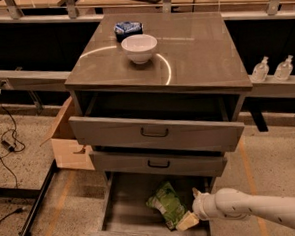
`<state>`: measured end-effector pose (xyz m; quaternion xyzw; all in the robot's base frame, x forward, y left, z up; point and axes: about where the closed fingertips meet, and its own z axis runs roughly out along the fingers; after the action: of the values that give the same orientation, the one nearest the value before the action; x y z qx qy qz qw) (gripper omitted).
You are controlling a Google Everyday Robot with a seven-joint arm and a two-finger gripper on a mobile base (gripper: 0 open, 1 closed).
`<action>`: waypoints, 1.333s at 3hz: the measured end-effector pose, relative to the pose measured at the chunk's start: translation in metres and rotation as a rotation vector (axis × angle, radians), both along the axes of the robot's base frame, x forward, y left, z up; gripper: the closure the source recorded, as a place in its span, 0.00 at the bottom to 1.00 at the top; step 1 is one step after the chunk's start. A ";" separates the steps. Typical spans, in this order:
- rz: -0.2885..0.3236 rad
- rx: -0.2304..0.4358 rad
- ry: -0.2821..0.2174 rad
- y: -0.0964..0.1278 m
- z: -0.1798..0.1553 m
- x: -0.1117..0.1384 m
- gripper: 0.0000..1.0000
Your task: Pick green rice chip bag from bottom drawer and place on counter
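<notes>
I'm seeing the green rice chip bag (166, 204) lying in the open bottom drawer (124, 214) with my claw (188, 220) at its right edge, wide open, the middle drawer (120, 161) overhanging, a bowl (139, 48) sitting on the tabletop (198, 51).

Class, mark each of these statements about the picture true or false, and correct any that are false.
1. The green rice chip bag lies in the bottom drawer. True.
2. The white bowl stands inside the bottom drawer. False: it stands on the counter.
3. The gripper is down at the bottom drawer, by the bag's lower right edge. True.
4. The blue-and-white packet lies in front of the bowl, nearer the drawers. False: it lies behind the bowl, by the counter's far edge.
</notes>
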<state>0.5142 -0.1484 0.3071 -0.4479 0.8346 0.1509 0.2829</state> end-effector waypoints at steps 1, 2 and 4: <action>-0.061 0.039 -0.003 0.002 -0.044 0.020 0.00; -0.088 0.084 0.005 0.014 -0.088 0.039 0.00; -0.154 0.104 0.056 0.024 -0.163 0.063 0.00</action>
<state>0.5769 -0.1244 0.1436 -0.3625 0.8653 0.1843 0.2932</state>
